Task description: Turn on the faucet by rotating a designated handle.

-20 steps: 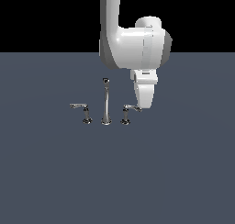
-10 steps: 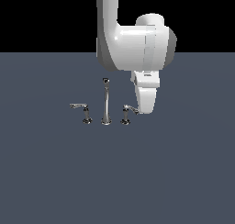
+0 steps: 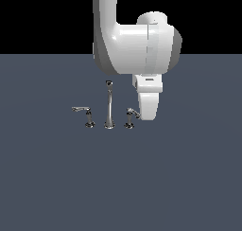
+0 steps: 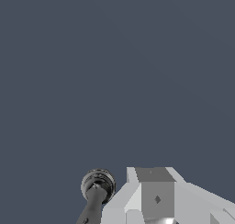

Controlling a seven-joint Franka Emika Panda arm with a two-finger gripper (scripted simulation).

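The chrome faucet stands on the grey floor with a tall thin spout in the middle. The designated handle is the short lever at the exterior view's right of the spout. Its twin lever points toward the exterior view's left. My gripper hangs low right beside the designated handle, its tip against the lever's arm, fingers together with no gap showing. In the wrist view the grey fingers sit next to a dark round-headed faucet piece; I cannot tell which piece it is.
The flat dark grey floor spreads all around the faucet. The bulky white arm hangs above and behind the faucet set.
My gripper has come down a little, closer against the designated handle. The lever's arm looks shorter in the exterior view, turned slightly from its earlier pointing. The spout and twin lever have not moved.
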